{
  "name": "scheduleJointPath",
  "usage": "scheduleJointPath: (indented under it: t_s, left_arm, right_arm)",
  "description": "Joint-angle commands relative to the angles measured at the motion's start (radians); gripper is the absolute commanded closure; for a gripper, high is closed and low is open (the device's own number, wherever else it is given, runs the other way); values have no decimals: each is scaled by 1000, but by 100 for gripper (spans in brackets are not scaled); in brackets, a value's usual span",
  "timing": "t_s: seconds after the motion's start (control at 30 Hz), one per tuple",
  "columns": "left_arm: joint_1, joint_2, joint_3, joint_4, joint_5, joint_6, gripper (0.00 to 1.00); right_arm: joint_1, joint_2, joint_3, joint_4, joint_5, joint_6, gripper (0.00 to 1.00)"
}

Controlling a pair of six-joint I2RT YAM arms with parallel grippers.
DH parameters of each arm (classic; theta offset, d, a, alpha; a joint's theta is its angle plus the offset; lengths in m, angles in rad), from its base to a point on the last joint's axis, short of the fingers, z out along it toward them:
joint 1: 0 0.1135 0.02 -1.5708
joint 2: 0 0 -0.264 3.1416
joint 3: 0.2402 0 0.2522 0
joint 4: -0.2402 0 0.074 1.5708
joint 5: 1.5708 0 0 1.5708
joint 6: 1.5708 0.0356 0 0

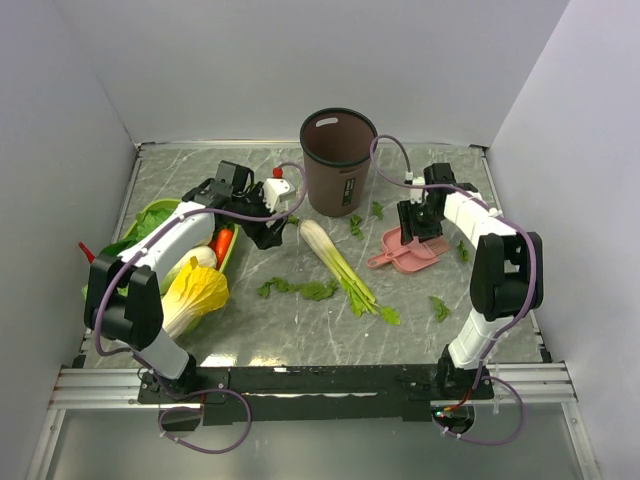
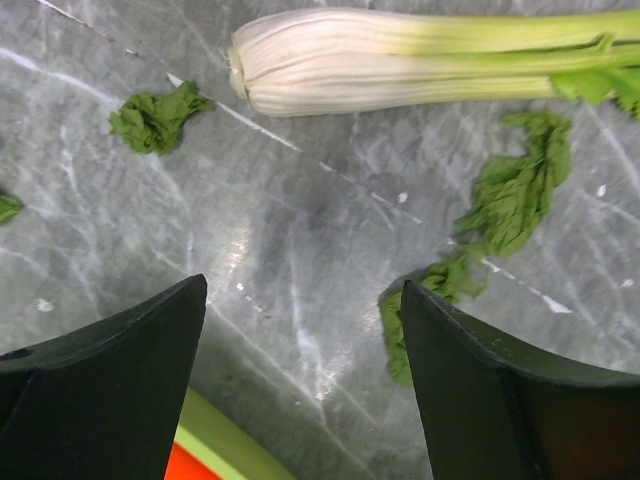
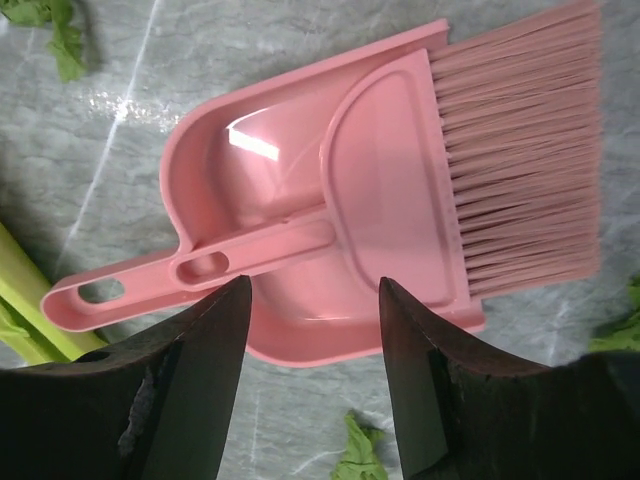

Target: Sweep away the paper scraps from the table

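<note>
Left end effector [image 2: 302,290] and right end effector [image 3: 315,287] hang released; right wrist view reveals the dustpan's [image 3: 240,150] nested brush [image 3: 520,150].

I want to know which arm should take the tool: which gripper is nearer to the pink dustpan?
Right. The right gripper hangs directly over the pink dustpan, jaws apart. The left gripper is over the table on the far side of the leek-like stalk.

Dark-green paper scraps [image 2: 155,118] — grey-green marbled table [image 2: 300,250], pink dustpan [image 3: 270,170]
</note>
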Motion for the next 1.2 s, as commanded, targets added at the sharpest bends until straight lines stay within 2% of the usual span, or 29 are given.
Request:
scheduleJointPath:
  t_s: [0.0,0.17,0.53,0.87,1.17]
  left_arm:
    - [-4,-22,42,-21,-22,74,17]
    - [-4,0,57,-14,-13,65,17]
    - [-4,17,65,-2,0,26,17]
    - [-4,-27,61,-17,-40,60,17]
    - [-4,-25,62,-28,-45,60,17]
  right_arm:
    - [-9,-16,-6,33,13,-106,40]
    - [-14,-41,-45,128,45,-273,41]
    - [-11,100,126,75,11,-148,43]
    - [12,142,123,66,-62,-120,66]
    - [23,185,149,64,-50,-129,62]
